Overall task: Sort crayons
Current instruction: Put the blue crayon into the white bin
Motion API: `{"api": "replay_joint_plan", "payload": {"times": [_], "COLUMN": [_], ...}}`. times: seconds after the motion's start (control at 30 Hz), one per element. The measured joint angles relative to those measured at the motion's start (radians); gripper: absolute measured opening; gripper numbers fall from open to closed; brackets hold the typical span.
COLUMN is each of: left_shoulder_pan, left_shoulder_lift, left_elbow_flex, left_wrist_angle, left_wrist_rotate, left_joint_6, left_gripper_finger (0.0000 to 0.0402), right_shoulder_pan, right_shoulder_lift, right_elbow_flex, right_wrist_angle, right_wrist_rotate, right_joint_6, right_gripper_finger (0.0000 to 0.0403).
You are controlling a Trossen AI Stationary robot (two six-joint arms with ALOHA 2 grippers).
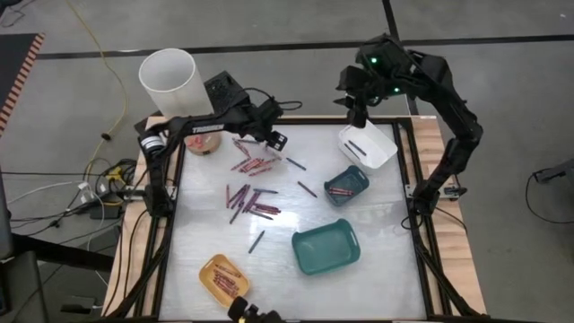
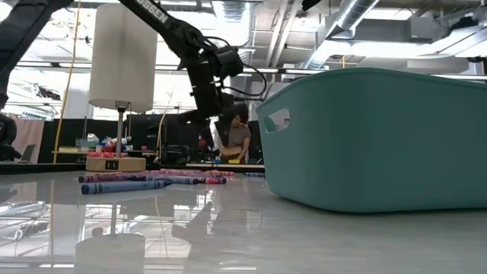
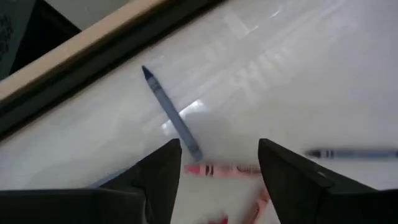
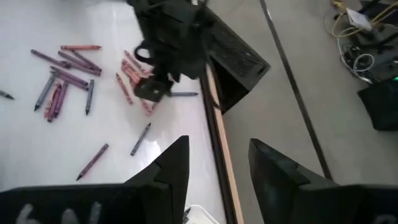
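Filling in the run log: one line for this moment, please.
left gripper: open, above red crayon on table | right gripper: open, empty, over white tray | crayons: mostly loose on table

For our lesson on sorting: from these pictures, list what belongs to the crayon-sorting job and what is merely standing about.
Belongs to the job:
- crayons scattered on the table
- yellow tray, small teal tray, large teal tray, white tray
- left pincer, open over a red crayon
- right pincer, open above the white tray

Standing about:
- white cylinder
- floor cables
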Motion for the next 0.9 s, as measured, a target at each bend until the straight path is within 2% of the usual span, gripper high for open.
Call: {"api": "replay_joint_plan", "payload": {"times": [0.13,0.63,0.73,0.9], "left_shoulder_pan": [0.018,0.029,0.029,0.03], "left_shoulder_lift": [0.048,0.202,0.204,0.205], "left_elbow_flex": [0.02,0.078,0.079,0.079], "left_wrist_angle": [-0.001,-0.032,-0.058,-0.065], "left_wrist_rotate": [-0.025,0.027,0.011,-0.001], "left_joint_6": [-0.032,-0.118,-0.126,-0.127], "left_gripper_finger": [0.0204,0.0199,0.0178,0.0109], "right_shoulder_pan": [0.022,0.069,0.074,0.087], "right_shoulder_lift": [0.002,0.002,0.002,0.002], "right_elbow_flex": [-0.02,-0.021,-0.021,-0.021], "right_wrist_angle": [0.001,-0.019,-0.02,-0.024], "right_wrist_rotate": [0.0,0.0,0.0,0.0], "right_joint_6": [-0.007,-0.007,-0.006,-0.006], "right_gripper_finger": [0.016,0.016,0.016,0.016]}}
